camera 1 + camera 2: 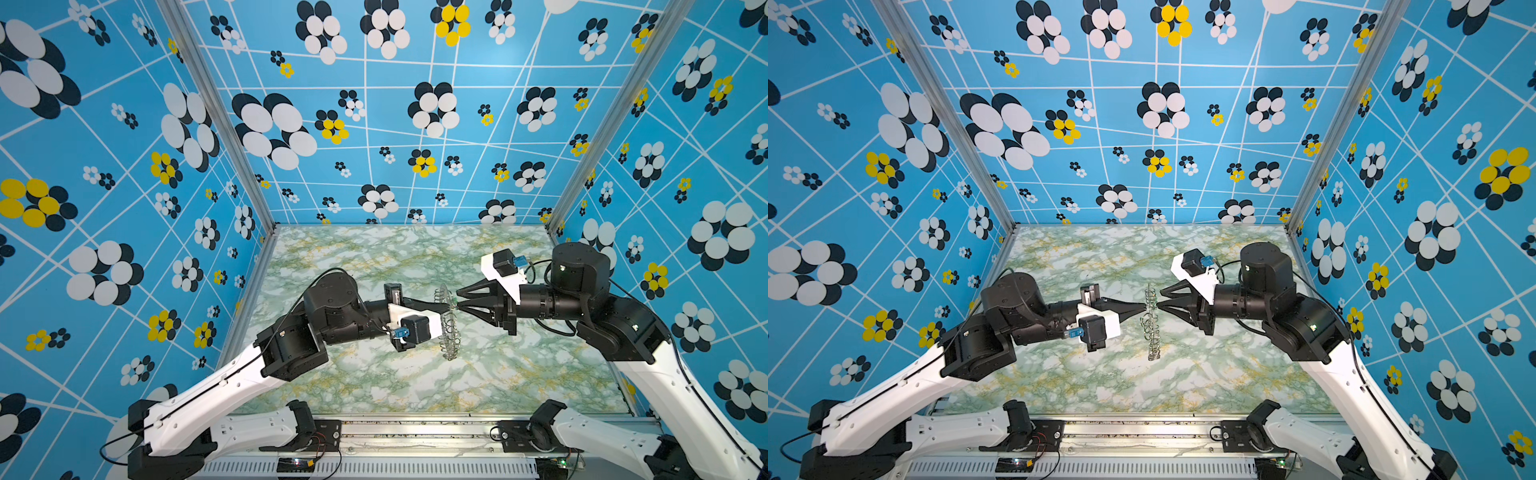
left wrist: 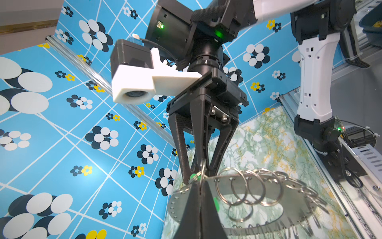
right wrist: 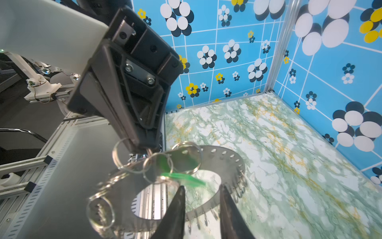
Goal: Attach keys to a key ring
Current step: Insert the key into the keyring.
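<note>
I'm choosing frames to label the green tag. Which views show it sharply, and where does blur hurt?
Right wrist view: key tag smeared by motion blur, nearby wire loops soft. Left wrist view: key ring crisp, tag mostly hidden. Both top views: ring edge-on, tag barely visible.

green-white marbled tabletop (image 1: 374,382), yellow veining, aluminium-framed edges

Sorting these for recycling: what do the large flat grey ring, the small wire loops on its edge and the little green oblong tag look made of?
The large flat grey ring: sheet metal, probably steel; dull matte grey, drilled holes. The small wire loops: polished metal wire, bright glints. The green oblong tag: likely plastic, saturated translucent-looking green, though blurred.
</note>
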Available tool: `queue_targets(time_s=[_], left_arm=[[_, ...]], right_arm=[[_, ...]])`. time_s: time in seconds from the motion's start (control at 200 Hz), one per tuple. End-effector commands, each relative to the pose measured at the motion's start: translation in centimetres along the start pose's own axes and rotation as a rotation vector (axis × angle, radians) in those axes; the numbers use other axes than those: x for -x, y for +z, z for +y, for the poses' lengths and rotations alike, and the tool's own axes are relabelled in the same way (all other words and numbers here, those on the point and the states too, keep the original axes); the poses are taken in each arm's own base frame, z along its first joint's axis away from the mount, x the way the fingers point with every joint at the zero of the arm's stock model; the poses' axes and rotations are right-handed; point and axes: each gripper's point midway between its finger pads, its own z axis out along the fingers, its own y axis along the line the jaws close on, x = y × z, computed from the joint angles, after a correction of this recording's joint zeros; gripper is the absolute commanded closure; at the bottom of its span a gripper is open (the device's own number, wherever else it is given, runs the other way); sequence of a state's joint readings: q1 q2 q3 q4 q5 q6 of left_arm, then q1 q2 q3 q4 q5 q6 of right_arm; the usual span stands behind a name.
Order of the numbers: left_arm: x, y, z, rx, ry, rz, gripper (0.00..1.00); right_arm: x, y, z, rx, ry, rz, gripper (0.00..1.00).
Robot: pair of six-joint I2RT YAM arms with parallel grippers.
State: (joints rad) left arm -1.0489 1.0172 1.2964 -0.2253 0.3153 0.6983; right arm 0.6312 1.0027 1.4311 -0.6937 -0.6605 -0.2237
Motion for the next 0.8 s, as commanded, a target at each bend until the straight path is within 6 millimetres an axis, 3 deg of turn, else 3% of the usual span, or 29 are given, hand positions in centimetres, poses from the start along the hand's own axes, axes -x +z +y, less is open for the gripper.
queue_targets(time_s=[0.0, 0.38, 0.795], left_arm=[[1.9, -0.9, 0.8, 0.021, -0.012, -0.093, 1.0], [0.7, -0.9, 0.8, -0.035, -0.16, -0.101, 1.0], [0.7, -0.5, 0.6, -0.062, -0.179, -0.103, 1.0]], right_arm=[[0.7, -1.1, 0.4, -0.018, -0.03, -0.027, 0.68], [3.8, -2.4, 3.0, 0.089, -0.112, -0.18, 0.69], [3.7, -0.9, 3.3, 0.163, -0.1, -0.2, 0.73]])
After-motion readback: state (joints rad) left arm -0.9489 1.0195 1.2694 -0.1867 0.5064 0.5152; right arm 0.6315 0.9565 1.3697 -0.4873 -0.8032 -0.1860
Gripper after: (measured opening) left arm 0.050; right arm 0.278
